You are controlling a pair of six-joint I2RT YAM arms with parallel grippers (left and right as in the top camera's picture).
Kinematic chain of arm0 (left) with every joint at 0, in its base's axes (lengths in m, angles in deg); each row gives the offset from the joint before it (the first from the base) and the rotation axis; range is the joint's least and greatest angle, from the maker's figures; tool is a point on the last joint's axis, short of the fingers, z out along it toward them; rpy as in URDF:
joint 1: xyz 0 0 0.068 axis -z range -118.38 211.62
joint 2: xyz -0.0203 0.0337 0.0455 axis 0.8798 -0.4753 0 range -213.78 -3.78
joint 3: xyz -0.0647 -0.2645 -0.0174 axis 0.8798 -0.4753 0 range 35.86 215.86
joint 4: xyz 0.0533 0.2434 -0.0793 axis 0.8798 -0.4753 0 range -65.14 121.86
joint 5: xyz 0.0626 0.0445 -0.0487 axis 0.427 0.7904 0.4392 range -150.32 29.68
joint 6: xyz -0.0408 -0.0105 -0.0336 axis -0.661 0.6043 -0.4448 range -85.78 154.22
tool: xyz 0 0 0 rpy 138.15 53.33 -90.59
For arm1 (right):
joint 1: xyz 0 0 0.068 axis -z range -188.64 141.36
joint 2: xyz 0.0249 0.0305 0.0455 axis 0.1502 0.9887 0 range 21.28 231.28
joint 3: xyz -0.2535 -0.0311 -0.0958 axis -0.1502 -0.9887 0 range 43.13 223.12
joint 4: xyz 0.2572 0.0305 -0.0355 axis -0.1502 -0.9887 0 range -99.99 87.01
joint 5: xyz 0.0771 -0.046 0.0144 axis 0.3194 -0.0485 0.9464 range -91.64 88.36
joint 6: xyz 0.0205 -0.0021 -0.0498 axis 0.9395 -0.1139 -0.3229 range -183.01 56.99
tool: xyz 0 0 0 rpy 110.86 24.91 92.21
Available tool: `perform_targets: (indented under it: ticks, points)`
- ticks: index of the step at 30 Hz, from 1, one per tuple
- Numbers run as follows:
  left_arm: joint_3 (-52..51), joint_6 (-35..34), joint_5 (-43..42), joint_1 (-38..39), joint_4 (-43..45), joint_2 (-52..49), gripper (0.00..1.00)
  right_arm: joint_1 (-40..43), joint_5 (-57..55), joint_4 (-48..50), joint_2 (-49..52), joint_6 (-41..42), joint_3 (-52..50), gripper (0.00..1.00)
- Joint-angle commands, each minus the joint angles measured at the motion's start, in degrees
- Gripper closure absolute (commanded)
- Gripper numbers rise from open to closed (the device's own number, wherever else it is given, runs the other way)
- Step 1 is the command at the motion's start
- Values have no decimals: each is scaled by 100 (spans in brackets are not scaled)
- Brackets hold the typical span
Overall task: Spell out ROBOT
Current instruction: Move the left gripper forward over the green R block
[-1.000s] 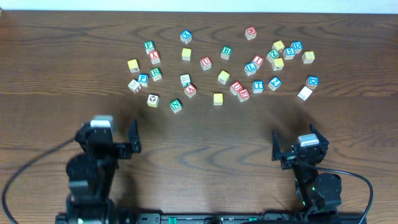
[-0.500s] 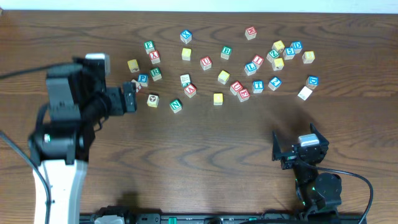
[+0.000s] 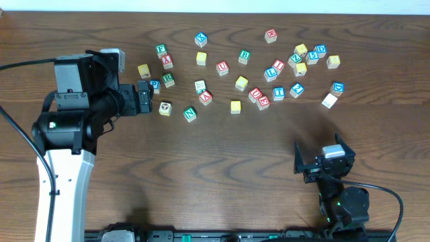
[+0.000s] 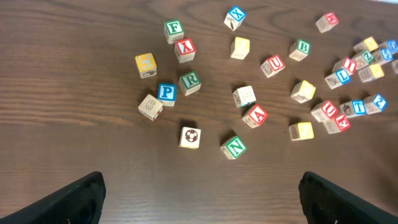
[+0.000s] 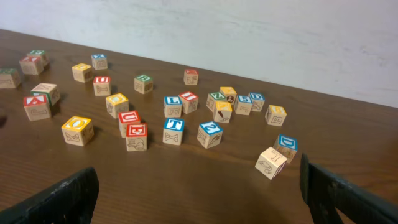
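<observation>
Small wooden letter cubes lie scattered across the far half of the table. The green R (image 3: 168,80) (image 4: 190,81) sits in the left cluster, beside a blue P (image 4: 166,93). Further right are the green B (image 3: 244,56) (image 4: 302,48), two yellow cubes (image 3: 242,83) (image 3: 235,106), the nearer one showing an O (image 5: 77,130), and the blue T (image 3: 279,93) (image 5: 173,130). My left gripper (image 3: 146,97) (image 4: 200,185) hangs open above the left cluster, holding nothing. At the near right my right gripper (image 3: 317,154) (image 5: 199,186) is open and holds nothing.
Red-lettered cubes A (image 3: 205,98), U (image 3: 222,68) and E (image 3: 263,102) lie among the others. A dense group (image 3: 306,57) of cubes sits at the far right. A plain cube (image 5: 272,163) lies nearest my right gripper. Bare wood stretches along the near side.
My left arm has risen from its resting place at the near left and swung forward over the left cluster of cubes. The right arm and the cubes have not moved.
</observation>
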State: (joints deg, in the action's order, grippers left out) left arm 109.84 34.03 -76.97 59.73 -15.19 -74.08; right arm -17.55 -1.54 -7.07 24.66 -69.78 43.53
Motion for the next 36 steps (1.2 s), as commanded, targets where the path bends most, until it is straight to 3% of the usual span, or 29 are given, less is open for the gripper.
perform_targets:
  ticks: [1,12,19,25,36]
  points:
    - [127,-470,-87,-28,-57,-76,2,35,-11,-24,2,-61,-9,1]
    - [894,-1554,181,389,-162,-1539,2,35,-11,-24,2,-59,-9,1]
    - [1746,-2256,1058,1032,-393,-2452,2,35,-11,-24,2,-59,-9,1]
    - [1836,-2959,1615,1390,-389,-2887,2,35,-11,-24,2,-59,-9,1]
    - [1836,-3346,2142,1617,-367,-3536,2,35,-11,-24,2,-59,-9,1]
